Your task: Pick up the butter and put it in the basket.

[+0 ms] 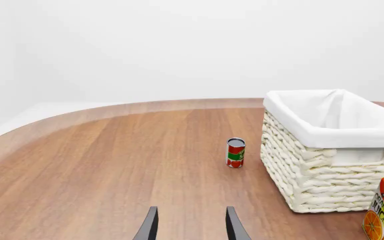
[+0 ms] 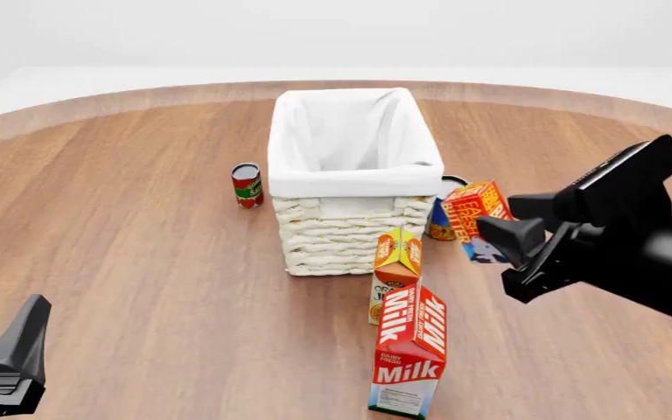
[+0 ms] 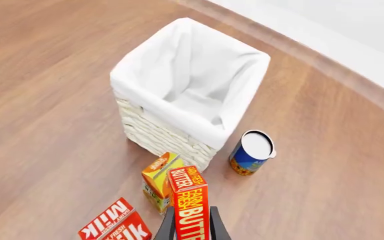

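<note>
The right gripper (image 3: 192, 226) pinches the butter (image 3: 190, 202), a flat red-orange box with yellow lettering, its dark fingers closed on either side of the box at the bottom centre of the right wrist view. In the front view the same gripper (image 2: 509, 247) sits at centre right, holding the butter (image 2: 474, 216) lifted and tilted just to the right of the basket (image 2: 348, 229), not over its opening. The basket, a large cream woven wicker box with a white cloth liner, stands at the centre of the round wooden table (image 2: 137, 262). Just behind the butter in the front view, beside the basket's right wall, stands a blue and orange can (image 2: 444, 219) with a white top. Below the basket, touching or nearly touching its near wall, is an orange juice carton (image 2: 395, 267), and below that a red and white milk carton (image 2: 409, 360), both upright. A small red and green can (image 2: 248, 185) stands left of the basket, a little apart from it. The left gripper (image 1: 190, 225) is at the bottom centre of its wrist view, its two dark fingers spread apart with nothing between them; in the front view it is at the lower left corner, well apart from everything else.
</note>
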